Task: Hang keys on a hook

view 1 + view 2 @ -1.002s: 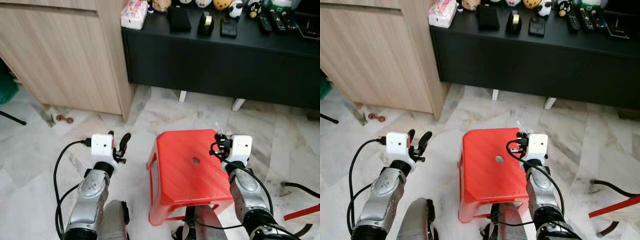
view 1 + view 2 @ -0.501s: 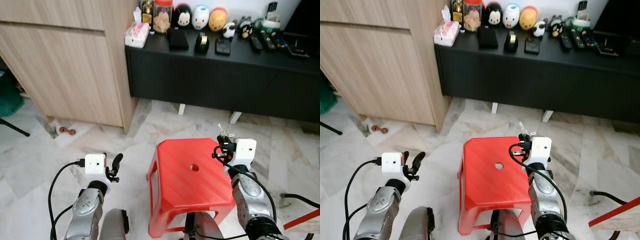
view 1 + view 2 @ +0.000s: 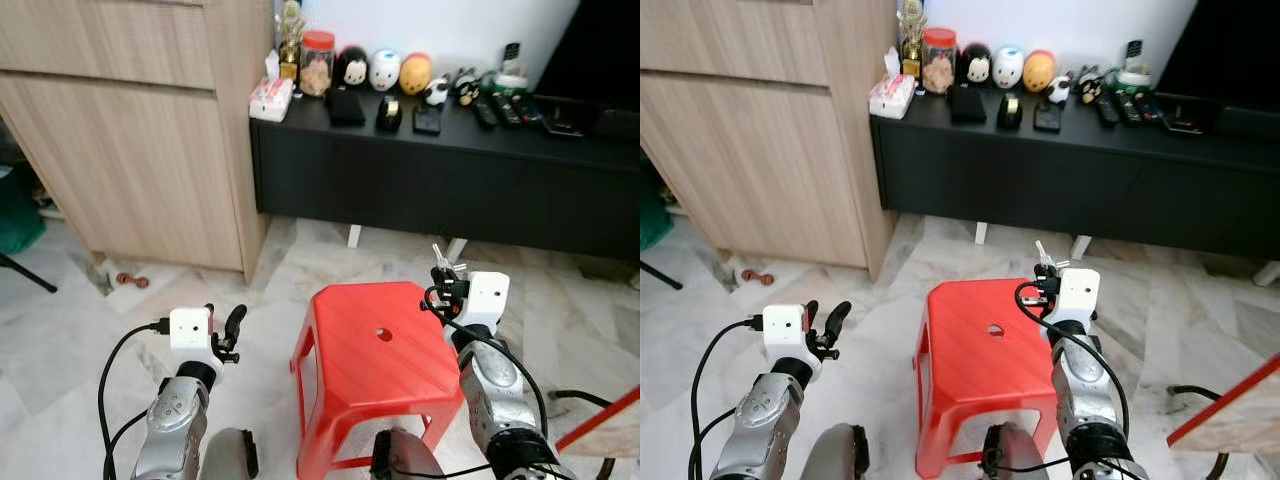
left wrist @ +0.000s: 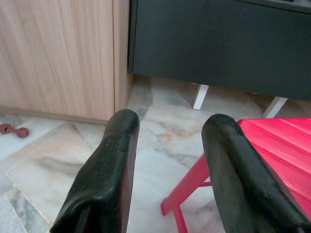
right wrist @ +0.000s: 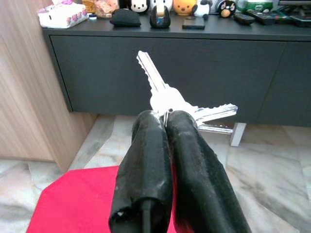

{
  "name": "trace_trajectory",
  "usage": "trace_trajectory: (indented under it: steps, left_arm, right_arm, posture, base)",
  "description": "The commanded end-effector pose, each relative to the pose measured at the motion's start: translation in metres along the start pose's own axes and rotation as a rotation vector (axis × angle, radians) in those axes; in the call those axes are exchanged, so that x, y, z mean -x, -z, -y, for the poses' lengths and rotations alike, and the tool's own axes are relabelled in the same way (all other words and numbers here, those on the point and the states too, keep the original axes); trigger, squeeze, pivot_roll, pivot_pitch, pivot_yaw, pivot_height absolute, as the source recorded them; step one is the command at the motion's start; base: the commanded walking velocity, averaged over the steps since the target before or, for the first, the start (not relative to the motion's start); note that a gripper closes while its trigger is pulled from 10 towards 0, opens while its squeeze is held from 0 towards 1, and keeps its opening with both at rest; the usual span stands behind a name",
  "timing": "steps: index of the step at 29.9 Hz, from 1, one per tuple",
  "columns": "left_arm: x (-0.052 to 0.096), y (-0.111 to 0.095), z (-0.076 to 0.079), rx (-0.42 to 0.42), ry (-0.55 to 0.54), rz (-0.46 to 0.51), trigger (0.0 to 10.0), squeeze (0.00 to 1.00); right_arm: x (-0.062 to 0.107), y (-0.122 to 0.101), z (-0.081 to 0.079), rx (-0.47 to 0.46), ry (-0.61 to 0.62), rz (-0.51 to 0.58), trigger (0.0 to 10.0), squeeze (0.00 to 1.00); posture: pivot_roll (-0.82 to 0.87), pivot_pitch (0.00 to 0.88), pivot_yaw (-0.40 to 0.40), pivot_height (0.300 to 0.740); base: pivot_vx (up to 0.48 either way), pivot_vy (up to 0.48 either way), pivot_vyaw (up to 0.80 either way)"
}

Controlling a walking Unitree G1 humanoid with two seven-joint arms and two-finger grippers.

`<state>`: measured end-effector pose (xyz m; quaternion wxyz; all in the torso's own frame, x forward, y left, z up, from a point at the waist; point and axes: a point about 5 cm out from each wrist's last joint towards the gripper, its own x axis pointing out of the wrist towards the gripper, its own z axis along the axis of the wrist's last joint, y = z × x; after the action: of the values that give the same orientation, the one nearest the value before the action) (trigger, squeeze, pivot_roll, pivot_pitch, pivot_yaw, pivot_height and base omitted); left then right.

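while pinched between right gripper (image 5: 167, 124) jaws, keys (image 5: 167, 94) protruding beyond tips

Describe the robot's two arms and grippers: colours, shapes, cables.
Both arms are silver metal with rounded, jointed segments. Each wrist carries a white boxy camera block. The left gripper and right gripper each have two long black fingers, thick, rounded and matte. A black cable loops from each white block back along its arm; the left one swings wide in an arc over the floor. No markings are legible.

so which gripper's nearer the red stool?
Right. The right gripper, shut on the keys, is above the stool's right rear corner; the left gripper, open, sits off its left side.
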<state>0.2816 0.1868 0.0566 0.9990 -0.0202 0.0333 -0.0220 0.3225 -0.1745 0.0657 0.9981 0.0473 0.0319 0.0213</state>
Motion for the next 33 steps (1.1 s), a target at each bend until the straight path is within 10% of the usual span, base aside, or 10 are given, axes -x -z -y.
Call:
trace_trajectory:
  steps: [1, 33]
  left_arm:
    - [0.000, 0.001, 0.004, 0.010, 0.015, 0.002, 10.0, 0.00]
    - [-0.009, -0.020, 0.003, -0.054, 0.035, 0.075, 10.0, 0.00]
  right_arm:
    - [0.000, -0.001, 0.003, -0.008, 0.014, -0.003, 10.0, 0.00]
    - [-0.008, -0.003, 0.002, 0.035, -0.012, -0.080, 10.0, 0.00]
  posture:
    - [0.15, 0.010, -0.079, 0.610]
    - [0.16, 0.047, -0.086, 0.654]
  base:
    - [-0.255, 0.000, 0.00]
    - [-0.038, 0.000, 0.00]
